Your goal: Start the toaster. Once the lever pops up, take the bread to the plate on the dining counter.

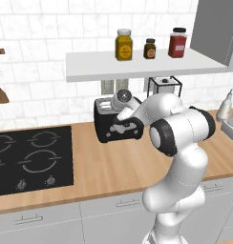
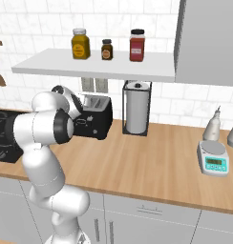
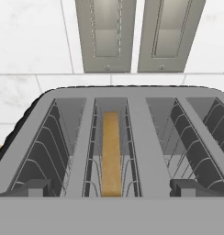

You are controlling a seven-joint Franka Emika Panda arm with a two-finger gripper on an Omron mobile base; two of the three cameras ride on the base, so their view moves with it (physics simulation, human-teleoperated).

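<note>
The black toaster (image 1: 113, 127) (image 2: 97, 120) stands on the wood worktop against the tiled wall. From the hand view I look down into its grey top (image 3: 146, 137). The bread (image 3: 111, 153), a tan slice seen edge-on, sits deep in the second slot from the left. My gripper (image 3: 116, 189) hangs just above the toaster's near edge, open, its two dark fingertips (image 3: 39, 188) spread wide on either side of the slots, holding nothing. In the left base view the hand (image 1: 123, 101) hovers over the toaster's top. The plate and the dining counter are out of view.
A black hob (image 1: 30, 159) lies left of the toaster. A paper towel holder (image 2: 136, 114) stands to its right, with a scale (image 2: 213, 163) and bottles (image 2: 213, 126) farther right. A shelf (image 2: 99, 66) with three jars hangs overhead. Wall sockets (image 3: 137, 34) sit behind the toaster.
</note>
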